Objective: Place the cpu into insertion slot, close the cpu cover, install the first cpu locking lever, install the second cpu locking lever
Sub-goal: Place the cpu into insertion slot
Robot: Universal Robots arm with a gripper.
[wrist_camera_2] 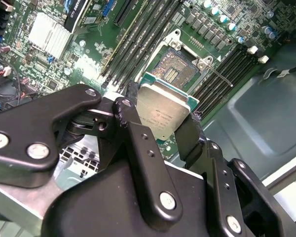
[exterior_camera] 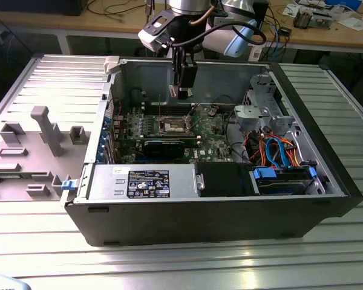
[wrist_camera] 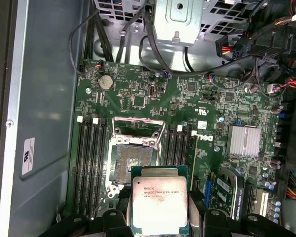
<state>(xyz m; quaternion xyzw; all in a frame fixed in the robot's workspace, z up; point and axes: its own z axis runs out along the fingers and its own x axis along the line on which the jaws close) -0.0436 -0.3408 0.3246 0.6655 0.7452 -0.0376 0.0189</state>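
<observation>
I'm on the first step, my fingers (wrist_camera_2: 187, 136) clamped on the cpu (wrist_camera_2: 164, 111) above the bare insertion slot (wrist_camera_2: 175, 66); seating it, I judge, calls for squaring its edges to the slot.

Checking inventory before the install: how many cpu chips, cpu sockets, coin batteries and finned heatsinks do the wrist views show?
Square silvery-topped cpu chip, in the gripper: 1
Square dark-centred insertion slot: 1
Round silver coin battery: 1
Finned silvery metal heatsink: 1
Total: 4
</observation>
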